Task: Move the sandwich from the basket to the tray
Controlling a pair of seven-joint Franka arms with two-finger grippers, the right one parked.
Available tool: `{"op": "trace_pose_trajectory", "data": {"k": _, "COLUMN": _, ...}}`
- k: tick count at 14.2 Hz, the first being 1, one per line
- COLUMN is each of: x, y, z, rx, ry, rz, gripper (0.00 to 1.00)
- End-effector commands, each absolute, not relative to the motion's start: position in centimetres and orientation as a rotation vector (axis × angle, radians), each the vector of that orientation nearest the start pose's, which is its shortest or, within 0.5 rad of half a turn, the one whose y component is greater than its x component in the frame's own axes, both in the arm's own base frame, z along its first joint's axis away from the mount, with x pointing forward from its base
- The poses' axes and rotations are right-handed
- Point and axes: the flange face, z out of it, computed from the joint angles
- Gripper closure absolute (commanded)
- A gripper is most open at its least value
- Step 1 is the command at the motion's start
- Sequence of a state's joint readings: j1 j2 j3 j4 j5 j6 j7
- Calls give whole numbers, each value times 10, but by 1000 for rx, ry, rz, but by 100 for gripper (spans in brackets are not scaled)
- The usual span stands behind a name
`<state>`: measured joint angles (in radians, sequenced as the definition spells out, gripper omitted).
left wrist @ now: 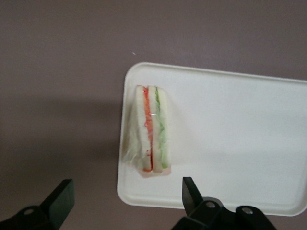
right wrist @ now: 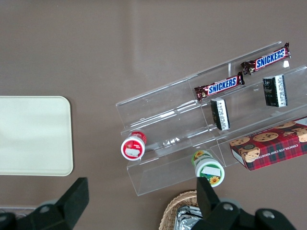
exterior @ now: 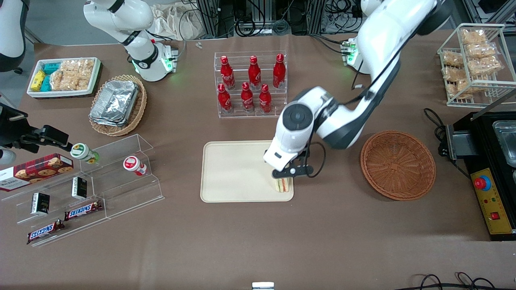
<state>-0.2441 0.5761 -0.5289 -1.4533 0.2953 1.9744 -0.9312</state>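
Sandwich (exterior: 284, 184) on tray (exterior: 234, 173) corner; tool (exterior: 287, 177) above it, spread wide, holding nothing; basket (exterior: 398, 165) empty.

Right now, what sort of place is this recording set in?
Likely a lab mock-up of a snack shop: a bottle rack, candy-bar shelves and a snack bin ring one table. The gripper hangs open over the sandwich on the tray.

Left arm reaches downward, gripper (exterior: 283, 180) fingers spread.
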Motion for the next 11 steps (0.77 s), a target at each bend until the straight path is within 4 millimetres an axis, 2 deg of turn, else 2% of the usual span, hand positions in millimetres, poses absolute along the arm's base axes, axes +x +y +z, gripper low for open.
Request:
{"op": "trace_pose_trajectory", "data": {"k": 1, "x": 561, "y": -382, "z": 459, "rx": -3129, "ry": -284, "rz": -105, "gripper": 0}}
{"op": "trace_pose_trajectory", "data": {"k": 2, "x": 563, "y": -364, "z": 479, "rx": -3145, "ry": -254, "rz": -81, "gripper": 0}}
{"op": "trace_pose_trajectory", "data": {"k": 4, "x": 567, "y": -304, "z": 511, "rx": -3153, "ry": -219, "rz": 84, "gripper": 0}}
{"op": "trace_pose_trajectory", "data": {"k": 6, "x": 570, "y": -246, "z": 539, "rx": -3146, "ry": -164, "rz": 159, "gripper": 0}}
{"op": "trace_pose_trajectory", "data": {"k": 9, "x": 567, "y": -176, "z": 578, "rx": -3170, "ry": -120, "rz": 181, "gripper": 0}}
{"op": "trace_pose_trajectory", "data": {"k": 11, "x": 557, "y": -136, "z": 598, "rx": -3149, "ry": -103, "rz": 216, "gripper": 0}}
